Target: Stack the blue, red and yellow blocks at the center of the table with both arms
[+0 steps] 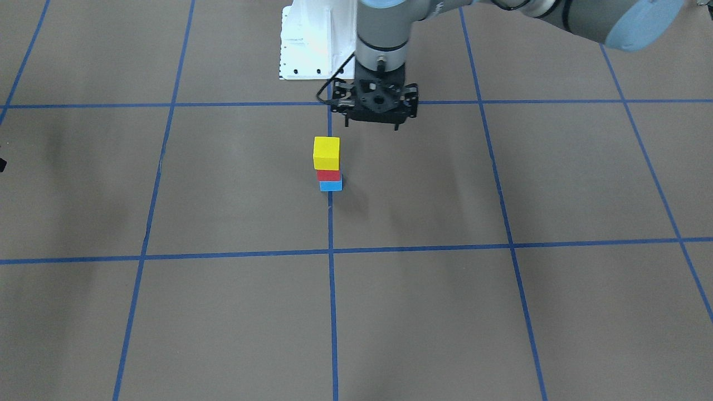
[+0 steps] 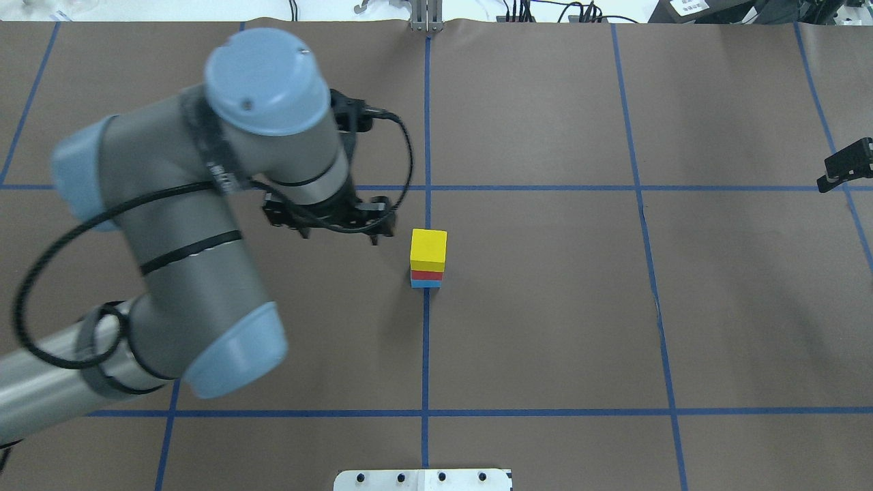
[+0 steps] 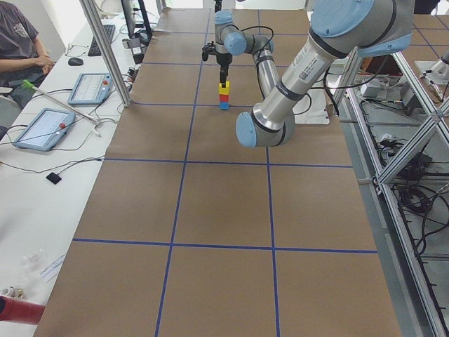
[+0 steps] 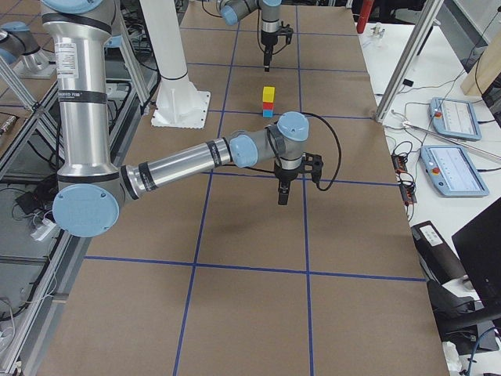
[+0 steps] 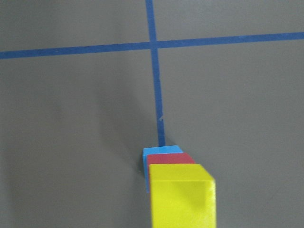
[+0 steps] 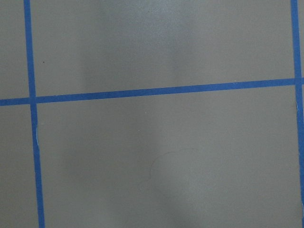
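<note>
The blue block (image 2: 425,284) sits on the table (image 2: 545,307) at its center, on a blue tape line (image 2: 425,354). The red block (image 2: 427,275) rests on the blue block, and the yellow block (image 2: 428,249) rests on the red block, so the three form one upright stack with edges roughly aligned. The left gripper (image 2: 339,235) hangs just beside the stack on the robot's left, clear of it, with its fingers spread and nothing between them. The right gripper (image 4: 282,197) is well apart from the stack, pointing down over bare table; whether its fingers are spread or closed cannot be determined.
</note>
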